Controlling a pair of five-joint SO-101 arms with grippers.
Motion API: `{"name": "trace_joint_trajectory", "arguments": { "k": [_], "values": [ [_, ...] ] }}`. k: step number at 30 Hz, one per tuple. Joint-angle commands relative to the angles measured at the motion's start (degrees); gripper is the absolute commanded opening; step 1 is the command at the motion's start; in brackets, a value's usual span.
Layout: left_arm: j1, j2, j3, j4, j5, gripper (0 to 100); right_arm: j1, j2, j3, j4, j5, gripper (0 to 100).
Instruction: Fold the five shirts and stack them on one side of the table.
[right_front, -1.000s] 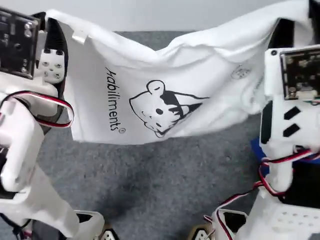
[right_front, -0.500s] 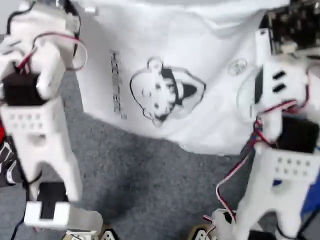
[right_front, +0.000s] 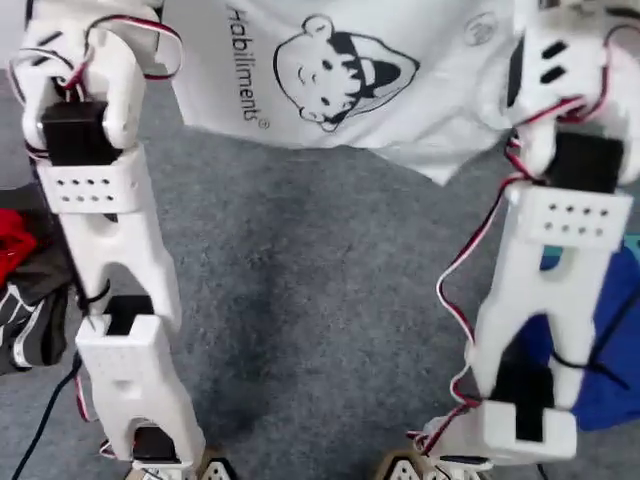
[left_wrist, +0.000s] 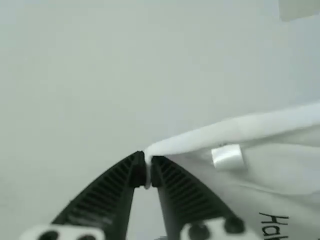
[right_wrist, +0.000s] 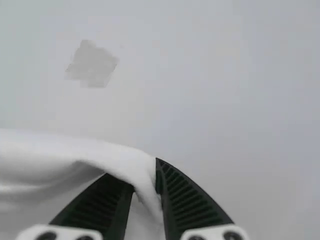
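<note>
A white shirt (right_front: 400, 70) with a printed cartoon face hangs spread at the far end of the table between both arms. My left gripper (left_wrist: 146, 172) is shut on one corner of the white shirt (left_wrist: 250, 155), beside a small sewn tag (left_wrist: 227, 155). My right gripper (right_wrist: 145, 187) is shut on the other corner, with a fold of the white shirt (right_wrist: 65, 160) pinched between its black fingers. In the high view the left arm (right_front: 100, 200) and the right arm (right_front: 560, 220) stretch far forward over the grey table (right_front: 320, 300).
A red and dark pile of clothing (right_front: 20, 270) lies at the table's left edge. A blue garment (right_front: 600, 360) lies at the right edge under the right arm. Red and white cables (right_front: 470, 290) hang along the right arm.
Both arms have extended forward, carrying the white shirt toward the far end of the table. The shirt's print now sits higher in the high view.
</note>
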Motion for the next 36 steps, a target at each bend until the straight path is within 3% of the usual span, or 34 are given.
{"name": "trace_joint_trajectory", "arguments": {
  "k": [1,11,16,21,28,36],
  "values": [
    [-0.62,1.67,-4.09,6.59,0.00,1,-0.22,0.13,-3.34,9.80,0.35,1.0],
    [-1.14,3.60,-4.70,33.23,-5.89,1,1.54,-3.47,-3.60,44.79,0.53,1.0],
    [-2.20,-0.79,-3.12,33.41,-5.54,1,1.45,-8.75,-3.43,56.48,0.53,1.0],
    [-0.62,-9.14,6.20,33.41,-2.90,1,1.45,-13.32,-3.34,65.89,0.53,1.0],
    [-0.53,-26.46,32.75,33.32,0.70,1,1.54,-21.93,0.44,67.56,0.53,1.0],
    [-0.62,-47.56,62.11,33.14,-1.41,1,1.54,-39.78,27.60,67.47,2.64,1.0]
  ]
}}
